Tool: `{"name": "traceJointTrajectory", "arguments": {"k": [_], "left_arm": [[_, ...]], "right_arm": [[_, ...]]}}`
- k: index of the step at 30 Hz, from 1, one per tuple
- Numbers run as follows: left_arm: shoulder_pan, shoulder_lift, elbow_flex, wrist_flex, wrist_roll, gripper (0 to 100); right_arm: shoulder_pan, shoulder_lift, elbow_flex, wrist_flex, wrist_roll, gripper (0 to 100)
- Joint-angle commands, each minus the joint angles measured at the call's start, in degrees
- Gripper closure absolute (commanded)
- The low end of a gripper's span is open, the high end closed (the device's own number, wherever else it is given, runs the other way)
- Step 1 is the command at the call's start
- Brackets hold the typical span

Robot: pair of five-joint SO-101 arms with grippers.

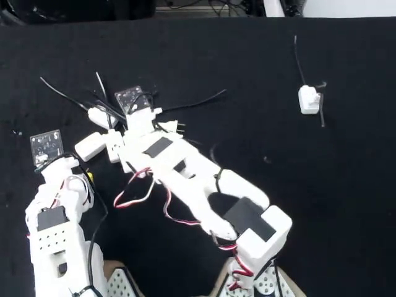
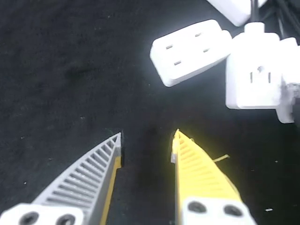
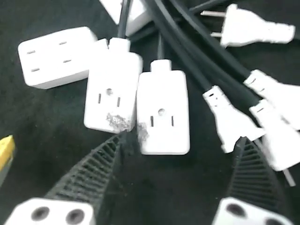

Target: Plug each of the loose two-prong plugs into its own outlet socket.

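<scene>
My right gripper (image 3: 183, 140) is open, its black fingers either side of a white outlet socket (image 3: 161, 112); a second socket (image 3: 112, 96) lies beside it, touching it. A white multi-outlet block (image 3: 56, 56) sits next to them. Two loose two-prong plugs (image 3: 229, 119) (image 3: 274, 136) lie by the far finger, and a third plug (image 3: 253, 28) rests beyond the black cords. My left gripper (image 2: 147, 136) is open over bare cloth, short of the block (image 2: 190, 51) and a socket (image 2: 255, 77). From above, the cluster (image 1: 105, 124) lies under the right wrist.
Several black cords (image 1: 68, 99) fan out from the cluster across the black table (image 1: 260, 62). A separate white plug piece with its cord (image 1: 308, 99) lies far off at the back right. The left arm's yellow fingertip (image 3: 4, 145) shows near the right gripper.
</scene>
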State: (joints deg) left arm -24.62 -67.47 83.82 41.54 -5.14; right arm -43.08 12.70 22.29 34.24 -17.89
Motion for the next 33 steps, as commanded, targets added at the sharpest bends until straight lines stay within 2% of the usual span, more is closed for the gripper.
{"name": "traceJointTrajectory", "arguments": {"k": [1, 10, 15, 19, 23, 29, 31, 33], "left_arm": [[0.75, -0.53, -0.66, -1.05, 0.7, 82], [0.75, -0.53, -0.66, -1.05, 0.7, 82], [0.57, -0.53, -0.66, -1.05, 0.7, 82], [0.48, -0.53, -0.66, -1.05, 0.62, 82], [0.48, -0.53, -0.66, -1.05, 0.62, 82], [0.48, -0.53, -0.66, -1.05, 0.62, 82], [0.57, -0.53, -0.66, -1.05, 0.62, 82], [0.66, -0.53, -0.66, -1.05, 0.62, 82]], "right_arm": [[-0.79, -0.31, -2.59, -3.78, -1.23, 67.0], [-1.41, 5.14, -2.86, -9.32, -0.79, 68.4], [-1.23, 4.79, -2.95, -9.32, -0.79, 88.7], [-1.14, 4.26, -2.86, -9.32, -0.79, 97.1], [-1.14, 4.35, -2.86, -9.32, -0.7, 97.2], [-1.32, 4.35, -2.86, -9.05, 3.78, 97.1], [-1.49, 4.18, -2.77, -8.97, 3.78, 93.3], [-1.58, 4.26, -2.68, -8.7, 3.52, 85.2]]}}
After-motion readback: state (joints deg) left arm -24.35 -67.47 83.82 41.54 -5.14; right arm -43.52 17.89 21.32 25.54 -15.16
